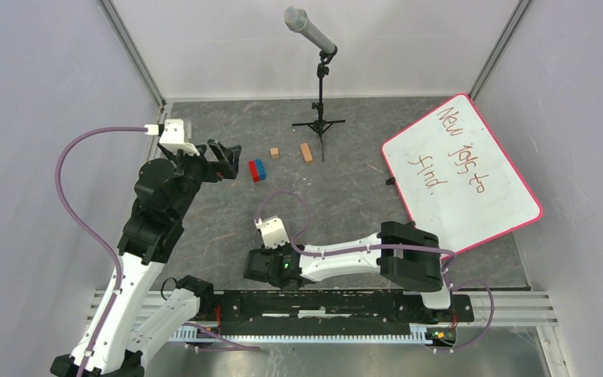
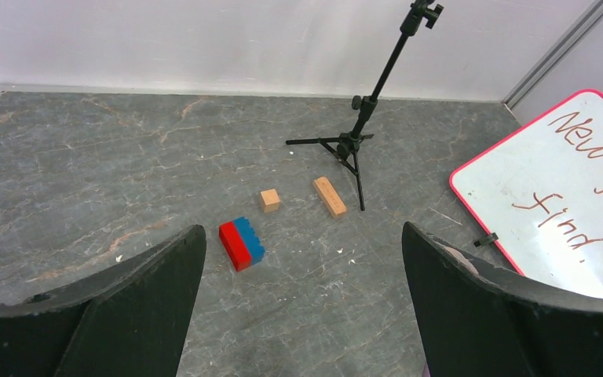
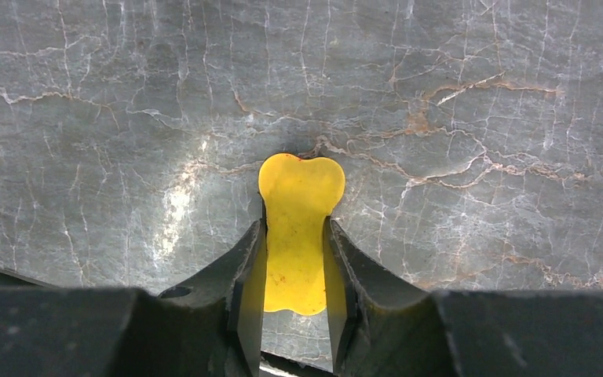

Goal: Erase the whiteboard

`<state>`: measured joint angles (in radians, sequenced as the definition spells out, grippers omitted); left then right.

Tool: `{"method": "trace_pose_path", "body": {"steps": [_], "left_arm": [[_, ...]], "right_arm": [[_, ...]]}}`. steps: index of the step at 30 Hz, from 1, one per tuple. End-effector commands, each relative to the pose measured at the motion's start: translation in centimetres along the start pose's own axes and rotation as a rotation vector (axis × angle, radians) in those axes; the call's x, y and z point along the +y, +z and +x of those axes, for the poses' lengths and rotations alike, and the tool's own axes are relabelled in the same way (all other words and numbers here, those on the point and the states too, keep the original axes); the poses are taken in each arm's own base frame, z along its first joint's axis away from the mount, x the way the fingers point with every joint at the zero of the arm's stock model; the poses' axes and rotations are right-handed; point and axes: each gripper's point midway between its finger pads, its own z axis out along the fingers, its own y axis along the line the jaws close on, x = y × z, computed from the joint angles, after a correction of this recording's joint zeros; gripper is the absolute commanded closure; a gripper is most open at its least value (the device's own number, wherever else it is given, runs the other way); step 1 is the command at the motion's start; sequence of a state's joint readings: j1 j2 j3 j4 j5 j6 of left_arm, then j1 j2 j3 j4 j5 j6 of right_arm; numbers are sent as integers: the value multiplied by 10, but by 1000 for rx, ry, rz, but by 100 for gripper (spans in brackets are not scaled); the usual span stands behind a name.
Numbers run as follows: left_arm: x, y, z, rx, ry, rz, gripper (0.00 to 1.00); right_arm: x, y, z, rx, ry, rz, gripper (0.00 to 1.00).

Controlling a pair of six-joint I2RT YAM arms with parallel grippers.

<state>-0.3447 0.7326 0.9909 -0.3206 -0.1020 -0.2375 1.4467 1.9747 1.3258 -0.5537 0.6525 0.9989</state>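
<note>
Handwriting in dark reddish marker runs over the large white rectangular whiteboard [image 1: 462, 173] with rounded corners and a thin pink-red rim. From the top camera I see this board at the far right of the grey marbled surface [image 1: 345, 212], turned at an angle, with one corner close to the right wall. A small black clip [image 1: 390, 181] sticks out from its left edge. Both grippers are well apart from the board.

My right end effector [image 3: 294, 226] is low over the surface, near the middle of the near side. Its wrist camera shows the two dark fingers [image 3: 243, 267] pressed on the narrow waist of a yellow bone-shaped flat piece [image 3: 300, 184], pinching it from both sides. The rounded top of the piece points away from the camera, over bare stone.

My left end effector [image 2: 302, 234] is on the left side, held above the surface, with its fingers spread wide and nothing between them. Through the gap I look at a red and blue toy brick [image 2: 241, 243], a small wooden cube [image 2: 269, 200] and a longer wooden block [image 2: 330, 196], all lying apart from each other. Just behind the longer block stands a black tripod stand [image 2: 353, 141] that carries a grey microphone [image 1: 308, 27]
</note>
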Motion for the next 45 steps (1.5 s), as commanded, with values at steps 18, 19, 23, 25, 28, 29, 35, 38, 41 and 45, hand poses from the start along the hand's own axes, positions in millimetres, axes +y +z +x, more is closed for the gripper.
{"method": "trace_pose_path", "body": {"steps": [18, 19, 23, 25, 28, 29, 35, 38, 41, 45], "left_arm": [[-36, 26, 33, 111, -32, 176, 0], [-39, 27, 34, 116, -31, 188, 0], [-36, 26, 37, 123, -21, 179, 0], [-36, 25, 38, 124, -19, 178, 0], [-37, 25, 38, 127, -19, 185, 0], [-38, 25, 38, 127, -19, 187, 0], [-38, 25, 38, 130, -19, 189, 0], [-39, 25, 39, 130, -19, 192, 0], [-39, 25, 39, 131, -19, 192, 0], [-38, 26, 40, 134, -21, 191, 0]], "right_arm": [[-172, -30, -88, -156, -201, 44, 59], [-162, -32, -88, -176, -213, -27, 42], [-110, -28, -73, -113, -307, -297, 20], [-97, -21, -64, -60, -374, -320, 17], [-85, -9, -49, 3, -450, -324, 15], [-83, -6, -43, 24, -462, -328, 15], [-75, 3, -33, 43, -490, -326, 20], [-71, 7, -31, 50, -488, -335, 24], [-69, 10, -31, 44, -478, -333, 30], [-71, 17, -30, 55, -485, -310, 32]]}}
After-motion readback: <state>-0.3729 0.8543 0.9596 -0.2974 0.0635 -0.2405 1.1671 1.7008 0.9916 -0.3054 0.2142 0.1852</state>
